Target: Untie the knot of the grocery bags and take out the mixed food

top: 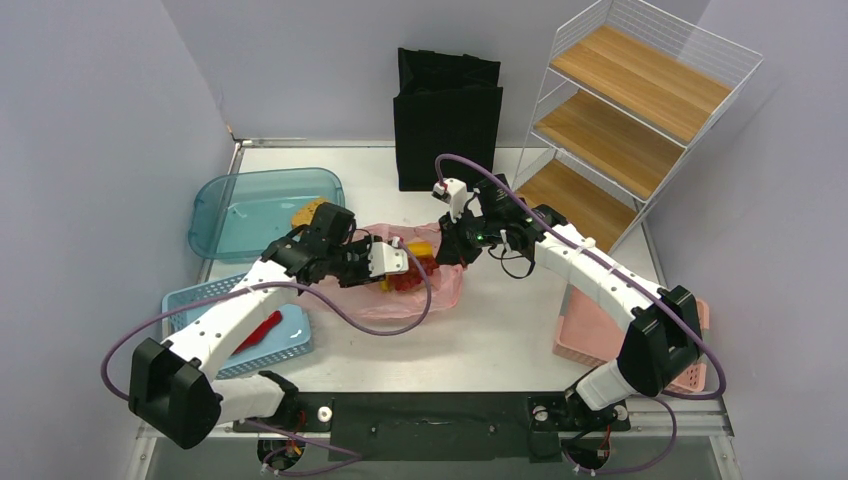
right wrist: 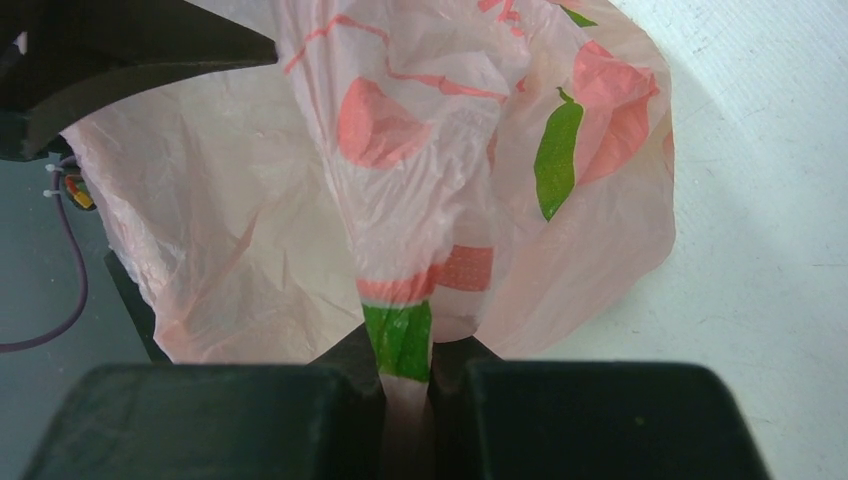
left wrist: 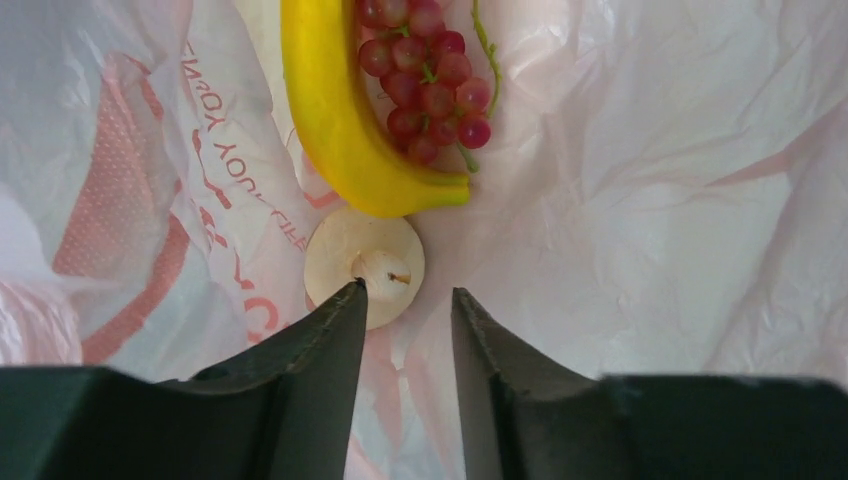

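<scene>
Table [top: 500,335] white — pink bag [top: 445,284]; grey walls [top: 95,120], shelf [top: 640,72].

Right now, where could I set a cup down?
Bare tabletop lies in front of the pink bag, between the blue basket and pink basket. Another patch sits between teal tray and black tote. The middle is crowded: left gripper and right gripper at the bag.

The bag [top: 440,295] lies mid-tabletop [top: 500,340], with the tote [top: 447,120] standing behind it and the shelf rack [top: 640,110] at back right. The left gripper [left wrist: 408,300] sits in the bag's mouth from the left, and the right gripper [right wrist: 405,345] pinches the bag's far-right edge. Inside, the banana [left wrist: 340,120] lies beside the fruit cluster [left wrist: 425,75], with the mushroom [left wrist: 365,265] at the banana's tip.
</scene>
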